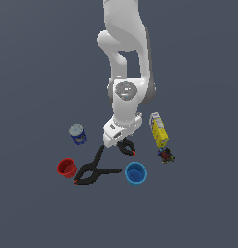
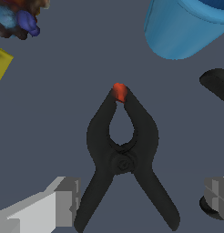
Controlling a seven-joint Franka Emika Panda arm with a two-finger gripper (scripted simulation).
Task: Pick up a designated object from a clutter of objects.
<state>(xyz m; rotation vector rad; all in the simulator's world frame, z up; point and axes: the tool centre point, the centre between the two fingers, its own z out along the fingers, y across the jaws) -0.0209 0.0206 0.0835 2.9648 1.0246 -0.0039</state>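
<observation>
The gripper hangs low over the floor with its fingers spread wide, one on each side of the small black clamp, and neither finger touches it. In the wrist view the clamp lies flat between the two pads, its handles splayed toward the camera and its orange-red tip pointing away. In the exterior view the same small clamp peeks out just under the white hand, lying on the grey floor.

Beyond the tip stands the blue cup, close but apart from the clamp; in the exterior view the cup sits just below the clamp. The larger black clamp with long handles lies to the exterior view's left of the blue cup, and a bit of its handle shows at the wrist view's edge. Further to the exterior view's left are the red cup and the blue-white can. On the exterior view's right, the yellow carton lies with the small dark toy just beside its lower end.
</observation>
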